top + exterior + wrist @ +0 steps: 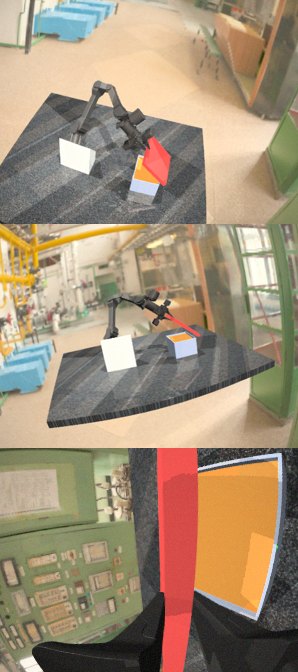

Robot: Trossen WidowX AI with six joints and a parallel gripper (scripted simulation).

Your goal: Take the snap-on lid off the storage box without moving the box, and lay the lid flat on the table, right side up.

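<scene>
The red lid (158, 161) (183, 325) (180, 538) is a flat square plate, held by its upper edge and sloping down away from the arm. In the exterior view it hangs above and behind the box, clear of it. My gripper (148, 147) (166, 316) (176, 596) is shut on the lid. The storage box (144, 187) (186, 351) (280, 503) has pale blue walls and an orange inside. It stands upright and uncovered on the dark striped table (106, 199) (154, 388). In the top view the lid hides the box's right rim.
A white upright block or panel (75, 157) (119, 353) stands in front of the arm's base, left of the box in the top and exterior views. The table's right edge lies beyond the box and lid in the top view.
</scene>
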